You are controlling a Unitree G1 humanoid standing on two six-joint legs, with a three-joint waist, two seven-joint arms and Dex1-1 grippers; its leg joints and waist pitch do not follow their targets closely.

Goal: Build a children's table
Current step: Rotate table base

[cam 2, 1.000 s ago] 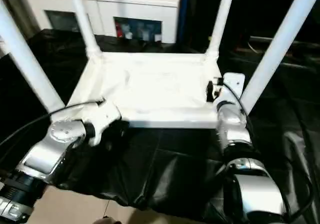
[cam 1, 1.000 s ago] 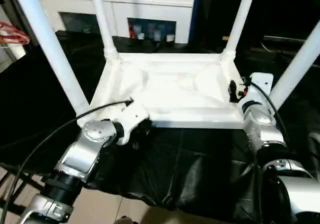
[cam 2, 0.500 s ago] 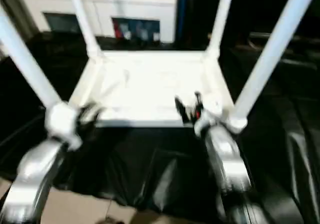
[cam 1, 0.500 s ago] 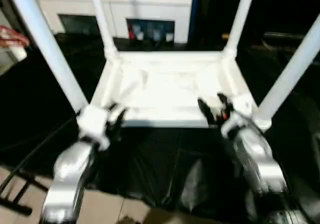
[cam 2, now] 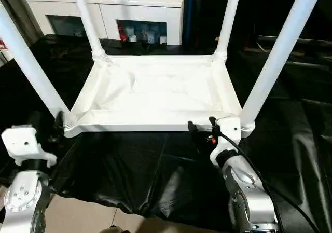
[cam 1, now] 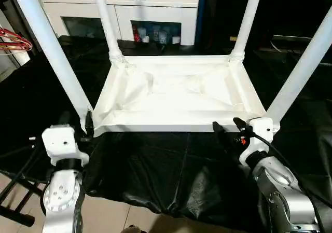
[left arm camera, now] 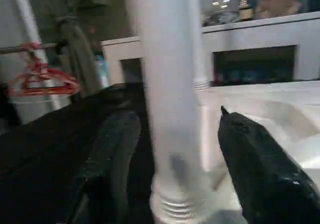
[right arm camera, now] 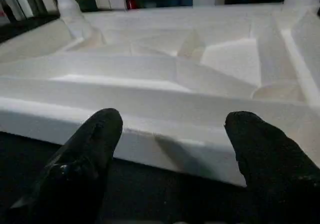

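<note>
Both arms are still close to the table: the left gripper (cam 1: 87, 125) is at the near-left corner, the right gripper (cam 1: 229, 129) at the near rim's right end. Both jaws stand wide and empty; the left's straddle the near-left leg (left arm camera: 167, 99) without touching. The table (cam 1: 176, 90) sits upside down on the black-draped tabletop (cam 1: 171, 165), all four legs seated. The near-left leg still needs work; next comes closing the left gripper on it and twisting it.
</note>
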